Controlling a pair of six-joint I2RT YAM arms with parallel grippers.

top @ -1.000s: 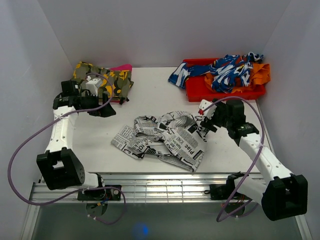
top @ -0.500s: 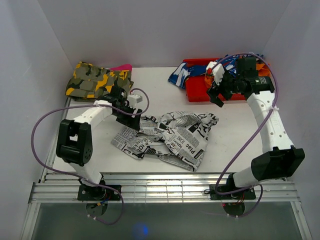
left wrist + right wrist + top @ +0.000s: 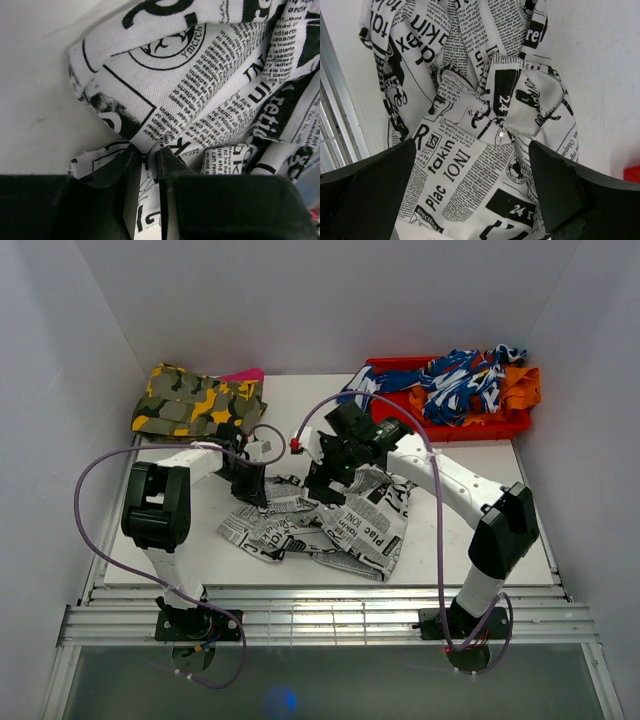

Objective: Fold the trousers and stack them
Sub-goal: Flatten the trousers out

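Clamping trousers (image 3: pixel 200 90) within left pincer (image 3: pixel 148 154)

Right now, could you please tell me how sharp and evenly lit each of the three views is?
Top external: soft, even light, faint shadows, the trousers in focus. Left wrist: print crisp, the left gripper nearly black, underexposed. Right wrist: text legible, the right gripper a dark, slightly soft shape at both lower corners.

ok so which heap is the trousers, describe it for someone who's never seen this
On the white table, look at the middle, in front of the camo garment at back left and the red bin at back right. The trousers are the crumpled heap there, the only cloth that is white with black newspaper print.
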